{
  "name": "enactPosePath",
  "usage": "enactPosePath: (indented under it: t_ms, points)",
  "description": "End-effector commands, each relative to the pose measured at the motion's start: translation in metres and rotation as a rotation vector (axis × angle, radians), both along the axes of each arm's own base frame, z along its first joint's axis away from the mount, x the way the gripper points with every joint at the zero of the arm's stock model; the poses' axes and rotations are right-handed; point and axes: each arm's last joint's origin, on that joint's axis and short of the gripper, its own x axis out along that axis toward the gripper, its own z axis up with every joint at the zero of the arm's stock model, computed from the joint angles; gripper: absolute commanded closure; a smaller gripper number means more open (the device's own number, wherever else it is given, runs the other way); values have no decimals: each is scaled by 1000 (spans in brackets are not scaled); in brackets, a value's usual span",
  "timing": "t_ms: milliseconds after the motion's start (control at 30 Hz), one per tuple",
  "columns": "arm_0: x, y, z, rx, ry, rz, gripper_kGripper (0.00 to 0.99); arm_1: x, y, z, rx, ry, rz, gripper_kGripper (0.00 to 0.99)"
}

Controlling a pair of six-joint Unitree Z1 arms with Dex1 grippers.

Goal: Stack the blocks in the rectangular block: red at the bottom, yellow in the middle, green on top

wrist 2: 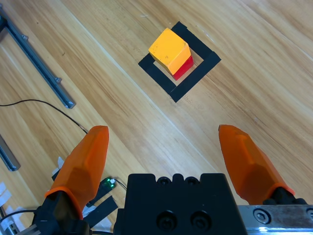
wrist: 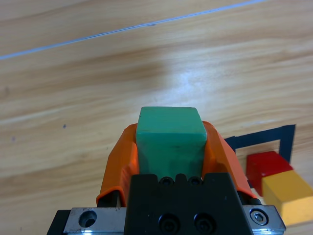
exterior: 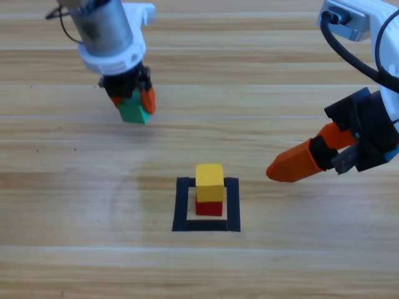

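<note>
Green cube (wrist: 169,139) clamped in left gripper (exterior: 133,103), seemingly airborne

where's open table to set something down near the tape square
Bare wood runs left of the tape square, below the left gripper holding the green cube, and along the near edge. It is crowded inside the square, where the yellow cube sits on the red cube.

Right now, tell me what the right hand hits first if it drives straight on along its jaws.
Probably bare table. The right hand is open and tilted down; the yellow cube lies further along that line, though depth is unclear.
</note>
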Motion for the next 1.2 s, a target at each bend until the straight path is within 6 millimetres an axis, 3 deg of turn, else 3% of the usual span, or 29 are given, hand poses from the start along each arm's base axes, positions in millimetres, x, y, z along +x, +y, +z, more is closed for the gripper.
enactPosePath:
  t_ms: [33, 267, 600, 967, 1200]
  points:
    - [-16, -31, 30, 71, 3, 42, 990, -2, -12, 4, 19, -22, -25, 1]
    - [-30, -52, 18, 134, 93, 7, 990, -4, -14, 5, 23, -24, -24, 1]
    - [-62, -77, 22, 133, 116, -42, 990, -5, -15, 8, 34, -26, -18, 1]
    - [-80, -105, 15, 135, 120, -85, 990, -7, -15, 11, 57, -16, 3, 1]
    - [-93, -110, 31, 107, 94, -84, 990, -7, -15, 10, 56, -14, 4, 1]
